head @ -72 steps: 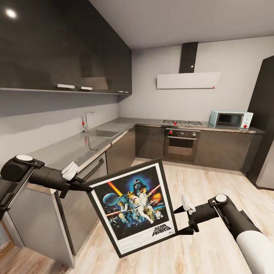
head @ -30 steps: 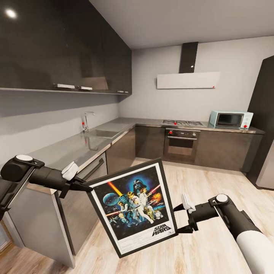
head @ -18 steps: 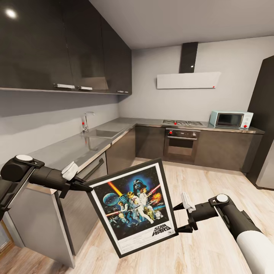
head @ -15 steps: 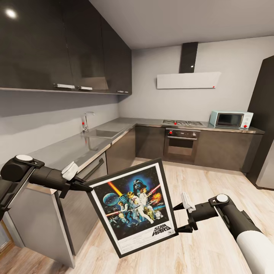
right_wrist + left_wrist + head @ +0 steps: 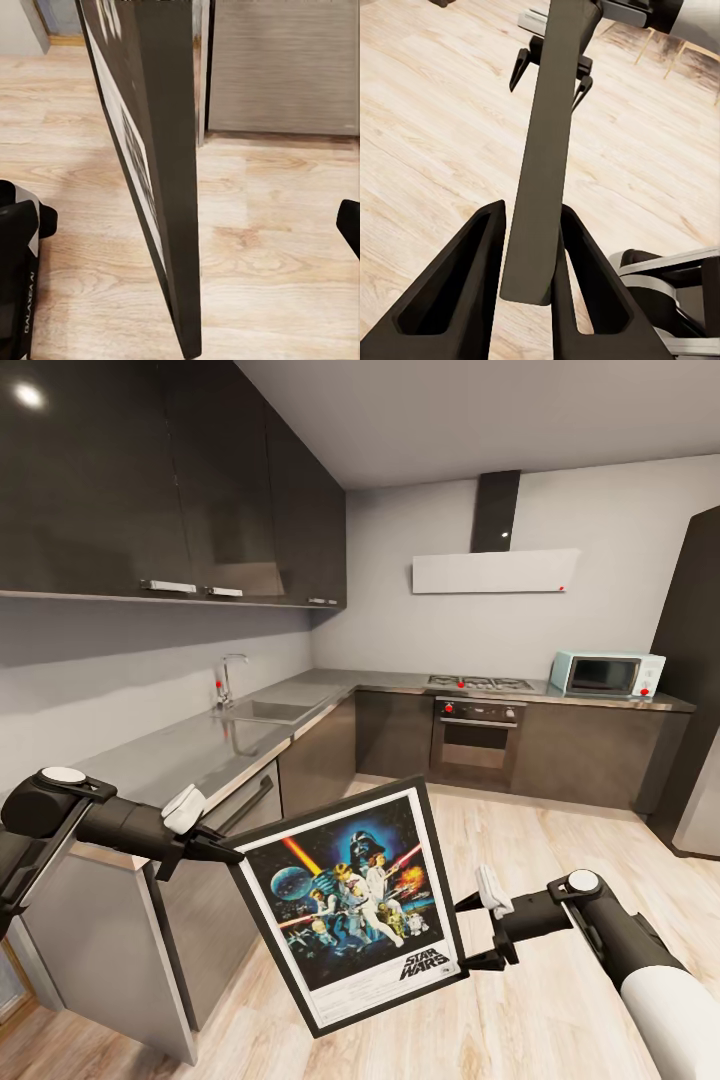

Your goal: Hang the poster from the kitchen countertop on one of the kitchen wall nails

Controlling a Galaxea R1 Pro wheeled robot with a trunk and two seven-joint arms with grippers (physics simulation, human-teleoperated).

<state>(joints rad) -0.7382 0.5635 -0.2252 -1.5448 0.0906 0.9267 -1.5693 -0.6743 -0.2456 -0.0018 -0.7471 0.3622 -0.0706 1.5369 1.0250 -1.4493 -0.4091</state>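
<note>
While the poster hangs in the air above the wooden floor, clear of the kitchen countertop at our left, we judge the pick-up done and the carry to a wall in hand. Our left gripper is clamped on the frame's upper left corner; our left wrist view shows the frame's edge between the two fingers. Our right gripper stands at the lower right edge with its jaws spread; in our right wrist view the frame passes between fingers set well apart from it. No nail can be made out on the walls. Next, we judge, a nail must be found and the frame raised level to it.
</note>
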